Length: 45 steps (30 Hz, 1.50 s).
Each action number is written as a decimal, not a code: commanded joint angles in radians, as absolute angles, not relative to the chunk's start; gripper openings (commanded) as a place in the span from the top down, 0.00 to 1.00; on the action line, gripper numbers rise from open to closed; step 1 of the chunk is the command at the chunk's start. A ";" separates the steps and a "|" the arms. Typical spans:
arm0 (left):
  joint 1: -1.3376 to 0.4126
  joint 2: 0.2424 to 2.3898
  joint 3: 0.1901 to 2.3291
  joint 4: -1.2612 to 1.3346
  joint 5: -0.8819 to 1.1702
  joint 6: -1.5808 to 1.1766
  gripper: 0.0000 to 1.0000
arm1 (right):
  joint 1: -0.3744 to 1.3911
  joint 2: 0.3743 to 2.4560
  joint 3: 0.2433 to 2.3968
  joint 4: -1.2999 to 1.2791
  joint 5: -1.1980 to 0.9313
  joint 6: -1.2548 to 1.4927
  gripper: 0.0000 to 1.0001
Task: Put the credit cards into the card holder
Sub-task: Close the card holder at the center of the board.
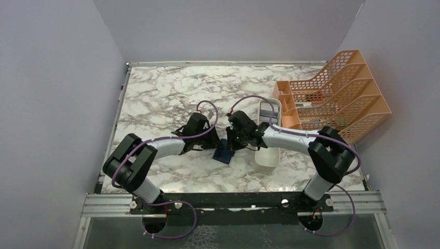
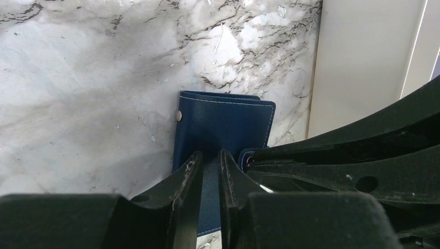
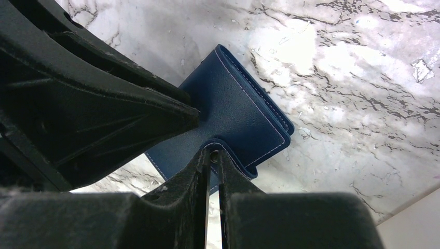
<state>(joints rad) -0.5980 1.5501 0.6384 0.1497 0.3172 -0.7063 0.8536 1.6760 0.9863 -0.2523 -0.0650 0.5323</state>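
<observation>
Card holder (image 1: 224, 154): navy case with its outer side up, lying on the marble table (image 1: 155, 93) at the centre of the overhead view, under the spot where the two arms meet and just left of the white tray (image 1: 268, 157).
Right gripper (image 3: 213, 155): clenched. Its two fingers are pinched on the small snap tab at the case's lower edge, and the metal stud shows between the tips.
Left gripper (image 2: 210, 168): its fingers stand narrowly apart over the middle of the case, with blue cover showing in the gap. I cannot tell whether it clamps the cover or only rests over it.
Grippers together: tips almost touching, the left coming in from the left of the case and the right from the right.
Cards (image 1: 267, 110): a grey flat shape lies in the upper end of the tray, too small to make out clearly.
File rack (image 1: 337, 98): orange mesh, at the upper right, touching the tray's far end.
</observation>
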 commanded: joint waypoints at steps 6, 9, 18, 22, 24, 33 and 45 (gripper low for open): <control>-0.602 1.564 0.604 0.092 0.235 -0.690 0.78 | 0.850 1.683 0.966 -0.226 -0.070 0.548 0.87; -0.601 1.566 0.604 0.094 0.233 -0.692 0.78 | 0.850 1.674 0.960 -0.223 -0.074 0.545 0.88; -0.603 1.575 0.607 0.094 0.229 -0.698 0.78 | 0.860 1.673 0.947 -0.197 -0.084 0.554 0.89; -0.604 1.578 0.609 0.095 0.230 -0.699 0.78 | 0.868 1.685 0.951 -0.197 -0.075 0.555 0.89; -0.604 1.582 0.610 0.094 0.230 -0.699 0.78 | 0.873 1.687 0.951 -0.203 -0.066 0.555 0.89; -0.607 1.585 0.614 0.093 0.232 -0.698 0.78 | 0.892 1.674 0.950 -0.220 -0.040 0.560 0.90; -0.609 1.588 0.620 0.062 0.202 -0.681 0.78 | 0.880 1.604 0.952 -0.242 0.015 0.577 0.81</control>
